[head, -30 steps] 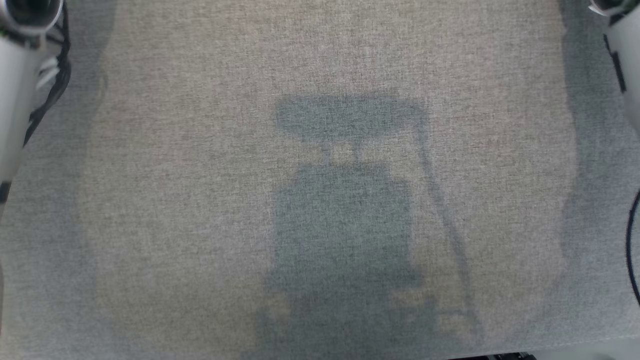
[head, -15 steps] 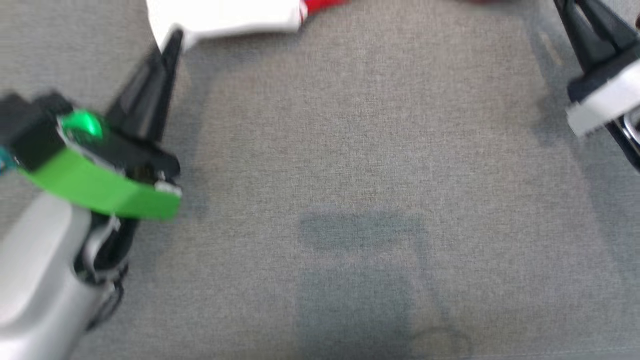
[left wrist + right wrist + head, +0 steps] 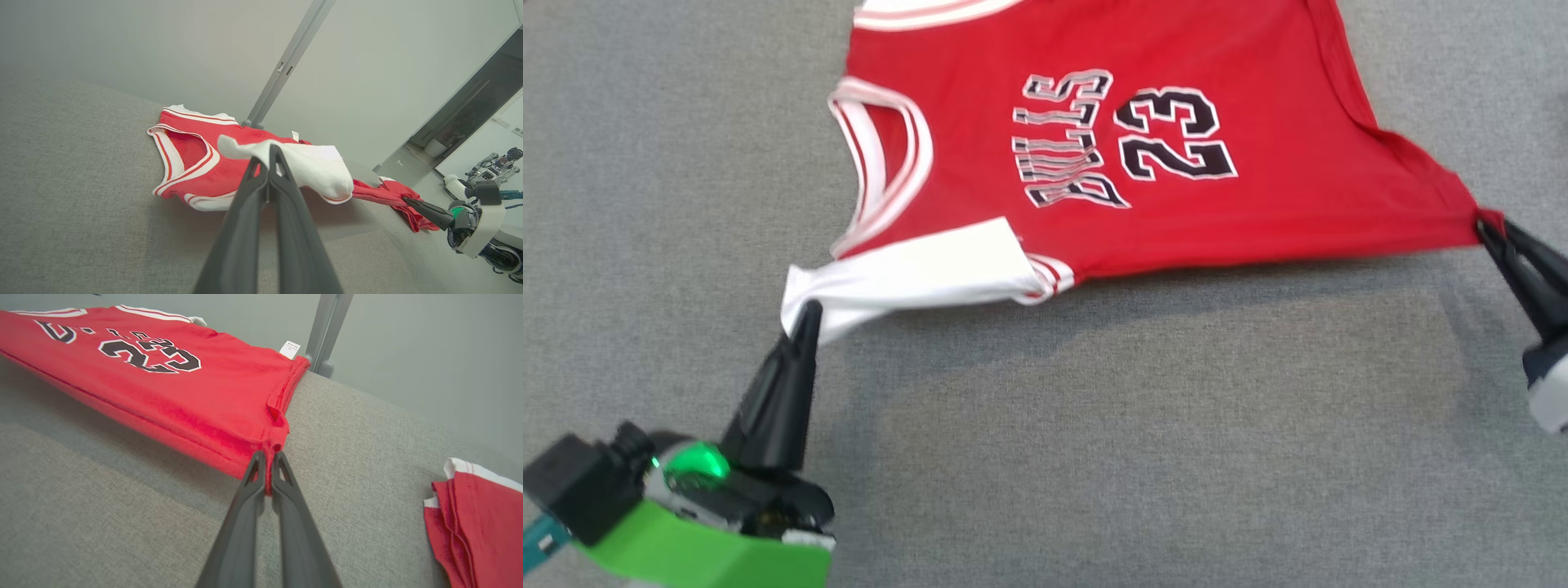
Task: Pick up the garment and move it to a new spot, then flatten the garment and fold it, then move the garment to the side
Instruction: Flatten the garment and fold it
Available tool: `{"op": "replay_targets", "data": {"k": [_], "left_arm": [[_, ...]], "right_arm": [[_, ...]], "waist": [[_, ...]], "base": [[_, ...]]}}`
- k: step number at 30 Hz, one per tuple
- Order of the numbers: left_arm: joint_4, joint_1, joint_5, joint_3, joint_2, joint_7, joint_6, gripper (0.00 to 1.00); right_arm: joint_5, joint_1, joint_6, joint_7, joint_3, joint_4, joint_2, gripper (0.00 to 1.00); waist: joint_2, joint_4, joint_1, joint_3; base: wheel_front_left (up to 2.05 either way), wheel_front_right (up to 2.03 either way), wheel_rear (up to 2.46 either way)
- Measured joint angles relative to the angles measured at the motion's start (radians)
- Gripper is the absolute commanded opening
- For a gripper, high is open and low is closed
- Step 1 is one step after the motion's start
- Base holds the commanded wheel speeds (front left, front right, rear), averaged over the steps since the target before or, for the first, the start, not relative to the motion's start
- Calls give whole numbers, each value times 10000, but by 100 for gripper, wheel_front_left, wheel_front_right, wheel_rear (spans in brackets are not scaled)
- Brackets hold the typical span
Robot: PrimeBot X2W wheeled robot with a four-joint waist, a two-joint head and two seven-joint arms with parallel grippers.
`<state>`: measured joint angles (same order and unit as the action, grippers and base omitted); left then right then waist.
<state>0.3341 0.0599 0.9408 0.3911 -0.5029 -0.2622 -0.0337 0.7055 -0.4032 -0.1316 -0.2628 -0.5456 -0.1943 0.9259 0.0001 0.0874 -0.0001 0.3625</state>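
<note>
Nearest me on the left, my left tool (image 3: 808,314) is clenched on a white flap at the near-left corner of the jersey (image 3: 1258,212). On the right, a little farther out, my right tool (image 3: 1486,224) is pinched shut on the jersey's red near-right corner. The near edge runs taut between the two tools. It sits slightly raised over the grey desk (image 3: 1094,457), with a band of shadow under it.

Off to the right of the right tool, and apart from the jersey, a folded red cloth (image 3: 482,522) with white trim lies on the desk. It may be another garment, but I see only its edge, so I can't be sure.

Farther out, the jersey spreads across the middle of the desk with its print facing up, showing "BULLS" and "23". The white-trimmed neck opening is to the left and the hem is to the right. A small white tag (image 3: 289,349) sticks out at the far-right corner of the hem. Just past the far edge of the desk there, a grey post (image 3: 327,326) rises against a pale wall.
</note>
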Motion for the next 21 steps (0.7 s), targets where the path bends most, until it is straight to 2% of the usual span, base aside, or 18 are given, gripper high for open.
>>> {"op": "replay_targets", "data": {"k": [2,6,9,15,21], "left_arm": [[362,-559,90,84,127,0,-6,0],[805,-1161,92,522,21,157,-161,0],[805,-1035,50,581,-178,368,-249,0],[550,593,-105,428,-523,1078,-433,0],[186,2521,-15,278,-767,1979,-566,0]], "right_arm": [[221,801,-2,0,523,73,-42,0],[426,2102,0,0,1893,537,-123,0],[391,2782,0,0,2282,1024,-253,0],[278,2119,0,399,2270,1776,-734,0],[197,476,2,1068,1927,1601,-1179,0]], "waist": [[0,46,0,-154],[0,153,0,-120],[0,198,0,116],[0,46,0,765],[0,-370,0,1166]], "base": [[0,0,0],[0,0,0],[0,0,0],[0,0,0],[0,0,0]]}}
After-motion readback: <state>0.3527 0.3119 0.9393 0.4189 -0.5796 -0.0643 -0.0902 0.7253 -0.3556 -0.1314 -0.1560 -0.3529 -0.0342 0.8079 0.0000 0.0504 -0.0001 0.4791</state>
